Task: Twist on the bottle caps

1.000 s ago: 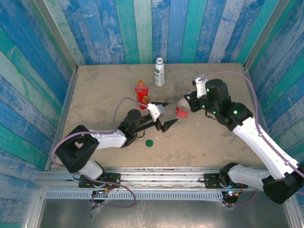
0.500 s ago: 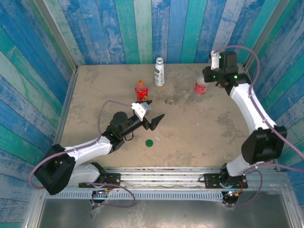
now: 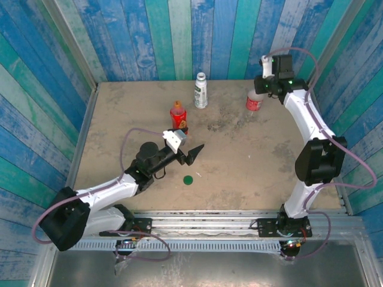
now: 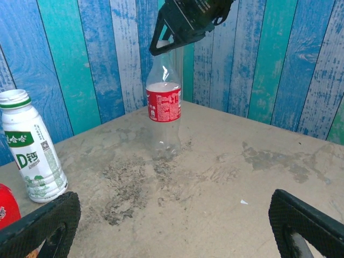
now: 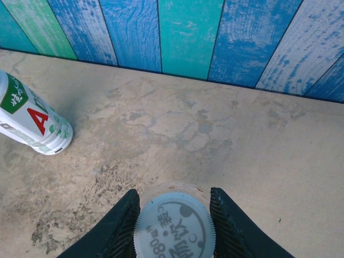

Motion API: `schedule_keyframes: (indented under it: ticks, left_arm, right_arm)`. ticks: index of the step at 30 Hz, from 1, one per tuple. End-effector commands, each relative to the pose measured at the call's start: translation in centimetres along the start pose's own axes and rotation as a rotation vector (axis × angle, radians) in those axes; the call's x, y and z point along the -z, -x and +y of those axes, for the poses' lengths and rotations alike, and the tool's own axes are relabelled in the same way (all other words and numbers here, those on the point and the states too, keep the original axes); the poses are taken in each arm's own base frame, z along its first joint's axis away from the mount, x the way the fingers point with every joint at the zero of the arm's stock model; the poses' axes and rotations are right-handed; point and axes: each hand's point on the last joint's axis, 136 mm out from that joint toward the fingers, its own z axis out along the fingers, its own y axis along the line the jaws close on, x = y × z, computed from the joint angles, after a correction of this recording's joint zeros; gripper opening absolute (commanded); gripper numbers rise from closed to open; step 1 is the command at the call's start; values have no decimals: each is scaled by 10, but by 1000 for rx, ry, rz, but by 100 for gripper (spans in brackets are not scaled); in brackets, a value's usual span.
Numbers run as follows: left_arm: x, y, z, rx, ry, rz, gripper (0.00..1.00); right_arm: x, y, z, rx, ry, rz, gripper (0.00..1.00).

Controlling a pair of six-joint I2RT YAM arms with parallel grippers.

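The clear bottle with a red label stands at the back right and wears a white cap. My right gripper reaches down over it, its fingers pressed against both sides of that cap. From the left wrist view the clear bottle stands ahead under the right gripper. The red bottle and the white-labelled bottle stand upright at the back middle. A dark green cap lies loose on the table. Just behind that cap my left gripper hangs wide open and empty.
Blue and green plank walls close the table at the back and sides; the clear bottle stands close to the back right corner. The white-labelled bottle and the red bottle's edge sit left of my left gripper.
My right arm has carried the clear bottle from the table's middle to the back right corner. The left arm has pulled back a little to the left, still open.
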Motion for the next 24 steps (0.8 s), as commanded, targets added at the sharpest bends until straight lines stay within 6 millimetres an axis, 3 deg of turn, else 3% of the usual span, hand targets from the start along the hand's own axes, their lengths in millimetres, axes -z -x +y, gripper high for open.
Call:
schedule_keyframes:
  ticks: [1,8,13,19,24]
  left_arm:
    - [6,4,6,5,29,-10,94]
    - [5,4,9,12,43,-4,94]
    - [4,1,15,23,63,9,94]
    - [5,-5,28,54,114,18,94]
    - [11,-15,45,88,206,32,94]
  right_arm:
    - [0,-4,-3,11,-4,27,45]
    - [33,22,5,47,33,-65,73]
    - [64,39,19,64,70,-149,81]
    - [81,46,67,158,142,-216,85]
    - [71,47,122,179,239,-242,86]
